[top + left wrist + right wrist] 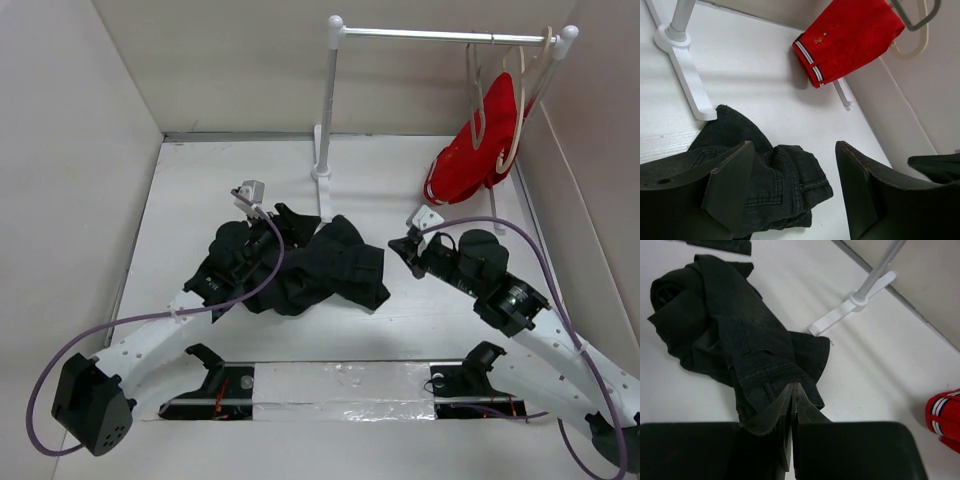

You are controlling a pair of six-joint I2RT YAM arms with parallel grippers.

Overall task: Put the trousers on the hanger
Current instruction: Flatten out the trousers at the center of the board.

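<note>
The black trousers (320, 268) lie crumpled on the white table, mid-view. My left gripper (283, 222) is over their upper left part, open; in the left wrist view (795, 150) its jaws stand wide apart above a folded hem of the trousers (785, 180) and hold nothing. My right gripper (403, 248) is shut and empty, just right of the trousers; in the right wrist view (795, 389) the trousers (735, 340) lie beyond its tips. The thin grey hanger (912, 20) hangs on the rail at the far right, next to the beige hanger.
A white rack with a metal rail (440, 35), a post (328, 110) and a foot (322, 195) stands behind the trousers. A red garment (478, 150) hangs from a beige hanger (520, 90). White walls enclose the table. A taped slot (340, 385) runs along the near edge.
</note>
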